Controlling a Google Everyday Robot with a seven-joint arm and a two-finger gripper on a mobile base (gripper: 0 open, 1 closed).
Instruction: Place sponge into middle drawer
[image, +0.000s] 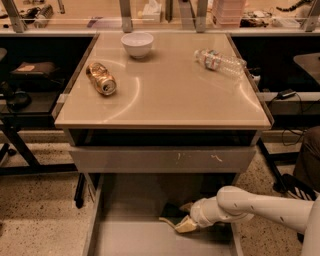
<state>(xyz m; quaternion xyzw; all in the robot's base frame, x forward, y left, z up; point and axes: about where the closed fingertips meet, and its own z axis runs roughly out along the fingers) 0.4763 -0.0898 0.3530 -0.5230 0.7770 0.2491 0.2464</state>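
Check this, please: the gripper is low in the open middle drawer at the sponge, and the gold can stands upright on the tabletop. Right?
Not quite. The camera view shows the gold can lying on its side on the tabletop. The rest holds: the gripper is low in the open middle drawer, at the sponge.
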